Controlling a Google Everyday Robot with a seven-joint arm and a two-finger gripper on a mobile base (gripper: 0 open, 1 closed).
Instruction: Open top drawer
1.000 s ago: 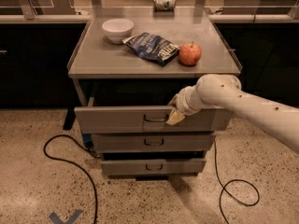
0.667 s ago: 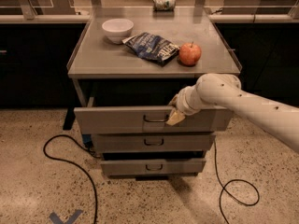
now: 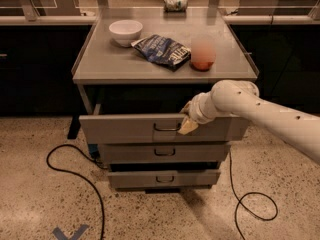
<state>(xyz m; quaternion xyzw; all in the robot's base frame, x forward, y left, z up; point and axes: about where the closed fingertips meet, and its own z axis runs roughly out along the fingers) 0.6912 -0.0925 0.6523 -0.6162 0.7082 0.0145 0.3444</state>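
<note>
Gripper (image 3: 186, 124) is right at the handle (image 3: 167, 127) of the top drawer (image 3: 125, 129) (can't tell if it's clamped on or loose), and the drawer's poking partway out under the worktop (image 3: 125, 64). Looks stationary to me. Next up would be a straight, level pull back toward the robot.
</note>
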